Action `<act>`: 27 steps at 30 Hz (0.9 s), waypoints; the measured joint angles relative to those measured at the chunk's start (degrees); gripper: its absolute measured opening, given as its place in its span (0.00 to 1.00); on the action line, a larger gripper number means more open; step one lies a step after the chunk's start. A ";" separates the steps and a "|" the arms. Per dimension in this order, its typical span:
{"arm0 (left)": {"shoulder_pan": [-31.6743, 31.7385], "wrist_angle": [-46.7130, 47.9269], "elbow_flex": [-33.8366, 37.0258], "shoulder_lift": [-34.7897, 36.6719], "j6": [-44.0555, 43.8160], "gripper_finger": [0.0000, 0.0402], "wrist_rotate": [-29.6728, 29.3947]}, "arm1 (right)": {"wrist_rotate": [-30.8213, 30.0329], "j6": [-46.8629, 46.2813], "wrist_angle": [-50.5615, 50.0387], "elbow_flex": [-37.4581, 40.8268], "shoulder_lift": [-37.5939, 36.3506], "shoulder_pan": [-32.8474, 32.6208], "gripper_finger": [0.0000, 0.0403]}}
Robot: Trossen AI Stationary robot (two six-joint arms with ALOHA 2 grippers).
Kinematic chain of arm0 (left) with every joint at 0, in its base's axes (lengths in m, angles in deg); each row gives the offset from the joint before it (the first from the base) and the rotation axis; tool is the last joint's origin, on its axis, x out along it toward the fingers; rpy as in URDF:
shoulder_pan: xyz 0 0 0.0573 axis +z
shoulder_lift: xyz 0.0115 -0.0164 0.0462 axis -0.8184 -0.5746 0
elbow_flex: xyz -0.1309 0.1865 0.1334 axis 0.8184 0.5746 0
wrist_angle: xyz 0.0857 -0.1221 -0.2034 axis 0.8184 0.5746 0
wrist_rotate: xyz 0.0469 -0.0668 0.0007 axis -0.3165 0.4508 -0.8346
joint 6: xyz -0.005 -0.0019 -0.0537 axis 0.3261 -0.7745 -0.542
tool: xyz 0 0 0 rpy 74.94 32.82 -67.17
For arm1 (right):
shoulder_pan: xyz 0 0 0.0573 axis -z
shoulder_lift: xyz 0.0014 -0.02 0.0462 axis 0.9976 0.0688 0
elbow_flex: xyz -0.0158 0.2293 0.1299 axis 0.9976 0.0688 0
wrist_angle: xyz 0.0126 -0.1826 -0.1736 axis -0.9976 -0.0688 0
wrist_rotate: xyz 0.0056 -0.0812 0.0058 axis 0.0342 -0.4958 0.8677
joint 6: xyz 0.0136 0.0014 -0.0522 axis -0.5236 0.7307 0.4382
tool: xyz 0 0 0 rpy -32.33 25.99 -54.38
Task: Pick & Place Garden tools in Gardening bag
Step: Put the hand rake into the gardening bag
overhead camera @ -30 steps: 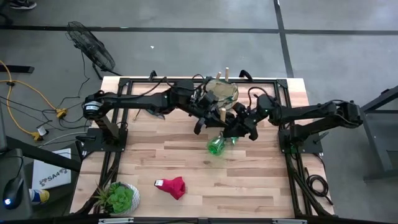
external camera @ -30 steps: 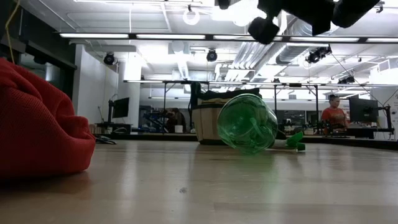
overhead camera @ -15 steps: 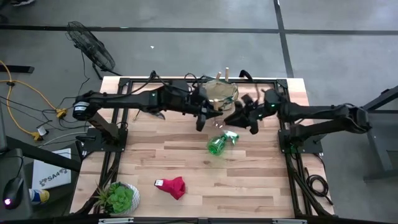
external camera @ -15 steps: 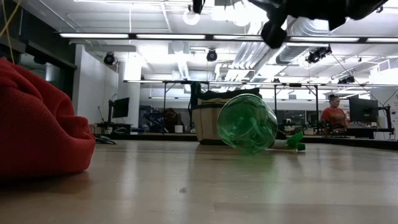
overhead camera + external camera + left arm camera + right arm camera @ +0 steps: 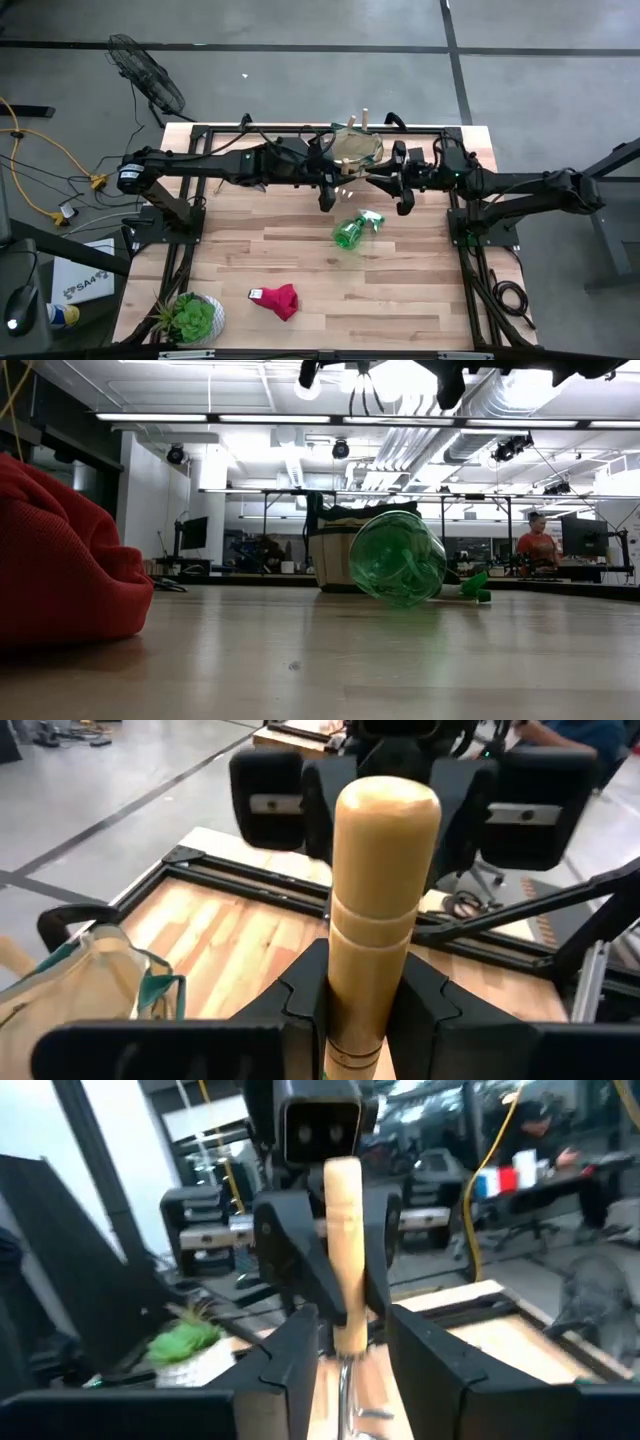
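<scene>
Both grippers meet beside the bag point(image 5: 356, 147). The left gripper point(image 5: 362, 1005) clamps a wooden-handled tool point(image 5: 380, 900). The right gripper point(image 5: 345, 1342) is part open by the tool's metal end, likely a handover.

- Wooden-handled tool point(image 5: 383, 900): pale round-ended handle, metal shank at the other end, held roughly upright in the air between the two arms, above the far middle of the table.
- Gardening bag point(image 5: 356, 147): round tan canvas tote with green trim, upright at the far edge, two wooden handles sticking up out of it.
- Green spray bottle point(image 5: 351, 231): clear green, lying on its side near the table's middle, nozzle toward the far right.
- Red glove point(image 5: 277, 299): crumpled, near left of centre.
</scene>
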 joint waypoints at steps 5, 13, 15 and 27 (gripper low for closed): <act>0.00 2.40 0.00 -0.01 0.57 0.15 -3.72 | -4.02 1.06 2.01 0.02 0.77 -1.87 0.38; 0.00 3.54 0.00 -0.03 3.06 0.15 -9.96 | -24.02 5.50 2.42 -2.30 2.33 -9.40 0.56; 0.00 3.52 0.00 -0.03 4.06 0.15 -11.62 | -29.17 5.55 2.69 -4.13 4.00 -11.19 0.56; 0.00 3.93 0.00 -0.03 12.79 0.15 -22.86 | -42.02 5.72 6.72 -14.65 17.68 -14.14 0.52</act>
